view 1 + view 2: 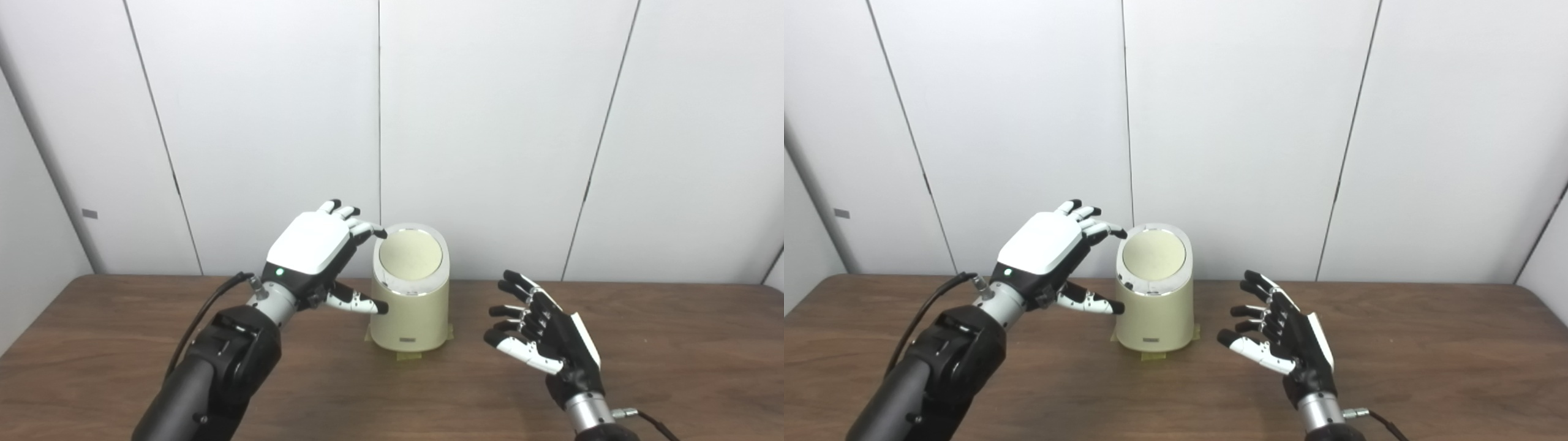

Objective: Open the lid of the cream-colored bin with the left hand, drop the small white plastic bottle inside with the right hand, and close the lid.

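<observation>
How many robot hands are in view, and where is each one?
2. The left robot hand is open beside the cream bin, at its upper left. The right robot hand is open over the table, right of the bin.

You have the cream-colored bin (411,303) standing on the wooden table (674,343) with its round lid (410,254) down. Your left hand (315,248) hovers at the bin's left side, fingers spread, one fingertip at the lid's rim and the thumb by the wall. Your right hand (542,334) waits to the bin's right, spread and holding nothing.
</observation>
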You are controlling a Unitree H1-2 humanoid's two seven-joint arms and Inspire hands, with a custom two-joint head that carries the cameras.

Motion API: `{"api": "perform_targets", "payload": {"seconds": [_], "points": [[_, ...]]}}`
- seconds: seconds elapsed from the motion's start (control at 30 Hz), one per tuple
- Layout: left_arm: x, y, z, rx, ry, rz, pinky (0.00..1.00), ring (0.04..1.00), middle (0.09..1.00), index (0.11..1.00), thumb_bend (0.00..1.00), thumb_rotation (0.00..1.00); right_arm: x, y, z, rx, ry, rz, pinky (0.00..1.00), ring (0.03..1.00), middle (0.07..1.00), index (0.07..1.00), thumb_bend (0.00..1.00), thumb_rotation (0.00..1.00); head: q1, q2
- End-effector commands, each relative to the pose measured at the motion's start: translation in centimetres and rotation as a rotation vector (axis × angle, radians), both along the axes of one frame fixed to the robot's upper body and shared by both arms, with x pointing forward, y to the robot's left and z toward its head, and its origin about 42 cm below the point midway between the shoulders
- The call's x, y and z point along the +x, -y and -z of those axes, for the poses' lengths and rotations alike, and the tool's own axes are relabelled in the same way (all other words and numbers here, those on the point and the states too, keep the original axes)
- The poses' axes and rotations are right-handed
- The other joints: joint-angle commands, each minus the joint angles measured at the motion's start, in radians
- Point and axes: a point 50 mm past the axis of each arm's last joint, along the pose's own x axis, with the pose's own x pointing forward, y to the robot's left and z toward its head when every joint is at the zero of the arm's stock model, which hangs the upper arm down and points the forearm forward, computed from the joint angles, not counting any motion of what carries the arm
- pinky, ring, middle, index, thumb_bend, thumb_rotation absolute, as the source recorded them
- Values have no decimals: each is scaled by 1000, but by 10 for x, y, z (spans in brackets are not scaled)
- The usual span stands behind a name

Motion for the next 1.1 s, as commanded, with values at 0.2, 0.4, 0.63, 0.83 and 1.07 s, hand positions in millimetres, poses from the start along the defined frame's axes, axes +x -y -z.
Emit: {"api": "perform_targets", "payload": {"seconds": [0.2,0.4,0.63,0.83,1.07], "points": [[-18,-21,10,-417,-13,-29,715,840,820,811,805,253,5,-1,-24,3,88,-1,577,651,826,818,938,316,0,1],[-35,-36,51,-887,-125,-47,605,717,768,793,724,142,4,1,-23,26,91,-1,574,646,827,813,934,293,-2,2],[-53,-48,89,-1214,-219,-77,484,607,679,714,656,150,1,2,-23,40,108,-5,545,639,823,808,931,284,-6,6],[-60,-51,101,-1252,-256,-55,459,591,671,708,642,159,-3,3,-22,53,115,0,538,622,819,802,906,257,-6,9],[-59,-53,103,-1240,-270,-22,483,609,680,709,685,217,-4,6,-18,50,120,2,549,623,822,803,881,248,-7,13]]}}
